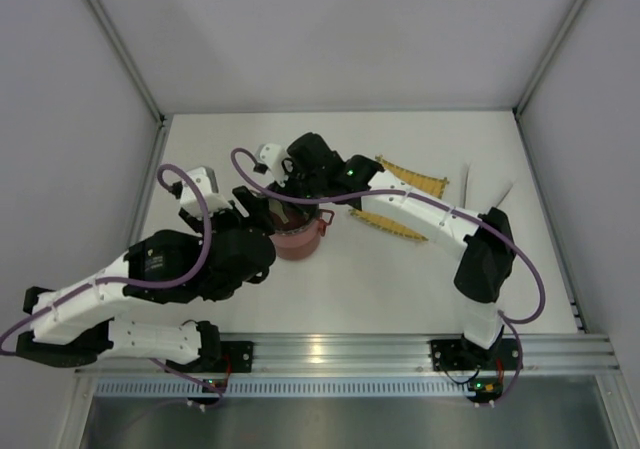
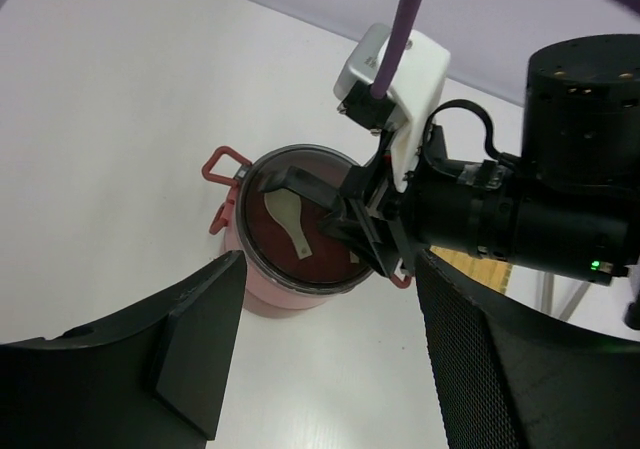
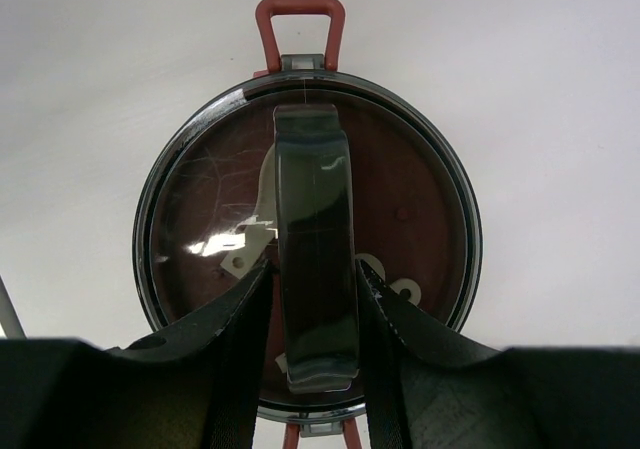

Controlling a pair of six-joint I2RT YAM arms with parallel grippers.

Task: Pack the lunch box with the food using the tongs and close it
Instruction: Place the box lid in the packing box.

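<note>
The round dark-red lunch box [image 1: 296, 243] is standing upright on the white table [image 1: 400, 289], near the middle and between the two arms, and its clear grey domed lid [image 3: 410, 199] is sitting on top of it. A red loop-shaped side handle [image 3: 300, 9] is sticking out from the rim. Through the lid a flat dark-red surface is showing, with a pale spoon-shaped piece [image 2: 290, 224] lying on it. The right gripper [image 3: 315, 264] is hanging directly over the lunch box and is closing around the dark arched handle [image 3: 315, 189] on top of the lid: its black fingers [image 3: 230, 349] are touching the two long sides of this handle, one on each side. The left gripper [image 2: 330, 269] is pointing at the lunch box from the near left; its two fingers are standing wide apart and are holding nothing, with the lunch box well beyond and below their tips. A yellow woven mat [image 1: 410, 174] is lying to the right of the lunch box, partly hidden under the right arm.
</note>
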